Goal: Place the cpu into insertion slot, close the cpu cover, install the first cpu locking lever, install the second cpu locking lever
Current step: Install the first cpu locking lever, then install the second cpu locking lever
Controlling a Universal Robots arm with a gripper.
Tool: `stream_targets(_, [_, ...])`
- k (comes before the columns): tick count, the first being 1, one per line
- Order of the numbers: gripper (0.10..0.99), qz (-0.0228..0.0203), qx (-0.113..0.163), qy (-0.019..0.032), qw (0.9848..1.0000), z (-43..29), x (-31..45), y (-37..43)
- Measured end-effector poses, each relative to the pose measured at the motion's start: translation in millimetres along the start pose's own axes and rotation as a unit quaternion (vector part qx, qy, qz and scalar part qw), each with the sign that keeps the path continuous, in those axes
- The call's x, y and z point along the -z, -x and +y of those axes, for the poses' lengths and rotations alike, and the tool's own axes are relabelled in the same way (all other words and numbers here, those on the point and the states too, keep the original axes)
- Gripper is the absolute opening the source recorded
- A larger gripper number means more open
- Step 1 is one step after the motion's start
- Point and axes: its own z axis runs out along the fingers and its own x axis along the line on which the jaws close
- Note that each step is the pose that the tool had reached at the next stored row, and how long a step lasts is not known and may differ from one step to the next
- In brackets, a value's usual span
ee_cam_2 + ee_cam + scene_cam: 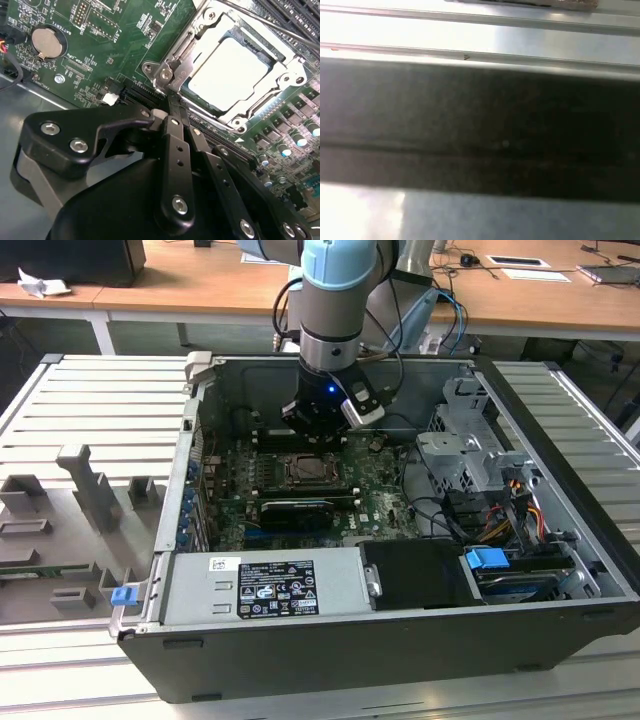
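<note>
The arm [335, 300] is presenting a pale blue joint cap over a grey cylindrical wrist, with black cables looping beside it and a small blue light glowing below. The gripper [172, 102] is showing matte black linkage bars converging toward the jaws, fastened with silver hex-socket screws, behind rounded black housings.

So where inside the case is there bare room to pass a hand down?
Little. Bare case floor lies beside the motherboard's coin-cell battery edge. Around the cpu it is crowded: cpu cover, the gripper at its corner. Exterior view's right: drive cage and cables.
</note>
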Motion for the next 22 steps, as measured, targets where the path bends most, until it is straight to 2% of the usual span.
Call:
stream_targets(4, [0.106,0.0003,0.000,-0.0003,1.0000,0.8,10.0,0.1])
stream_targets(22, [0.106,0.0003,0.000,-0.0003,1.0000,-8.6,10.9,-0.5])
